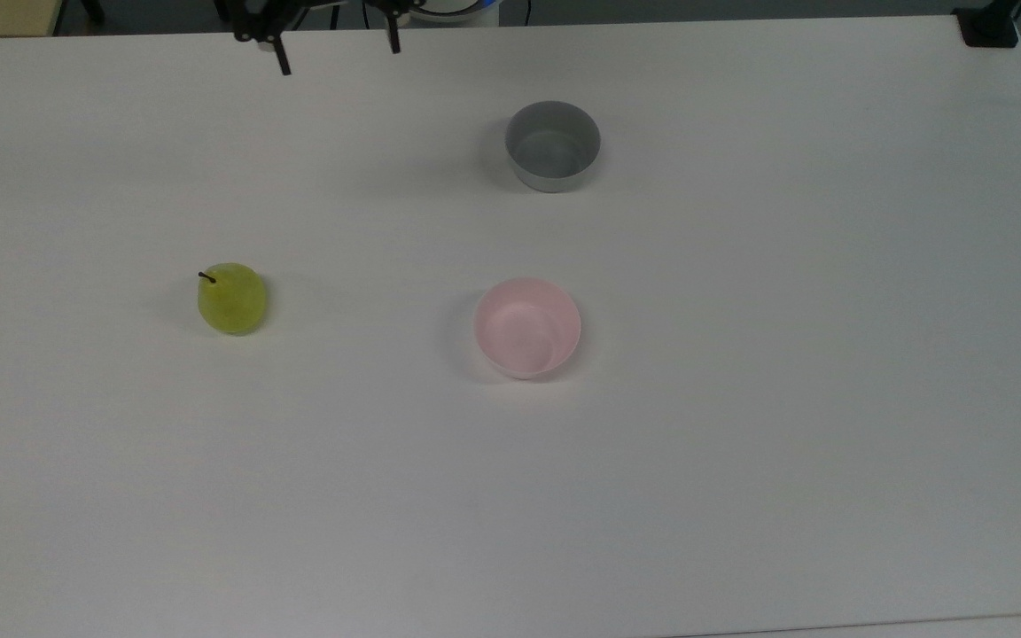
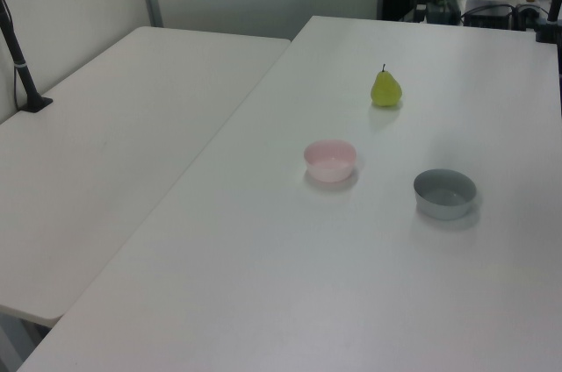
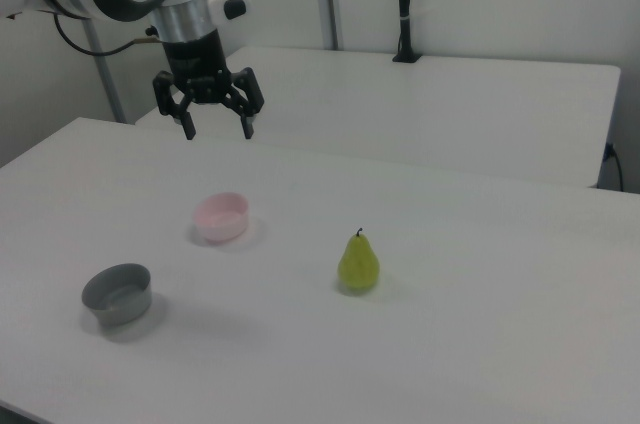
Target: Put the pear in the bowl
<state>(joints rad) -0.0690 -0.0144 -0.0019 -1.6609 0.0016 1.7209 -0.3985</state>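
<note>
On the table (image 1: 741,487), the pear (image 1: 231,299) stands well off the top view's left of the bowl (image 1: 526,327); the grey bowl (image 1: 552,145) sits beyond.

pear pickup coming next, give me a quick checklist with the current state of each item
1. Gripper open and holding nothing: ok, fingers spread wide.
2. Pear upright and free on the table, stem up: ok.
3. Space around the pear for the fingers: ok, nothing stands near it.
4. Pink bowl upright with nothing inside: ok.
5. Grey bowl apart from the pink bowl, so no mix-up at the drop: ok.
6. Gripper lined up over the pear: not ok, it hangs high near the table's far edge in the top view.
</note>
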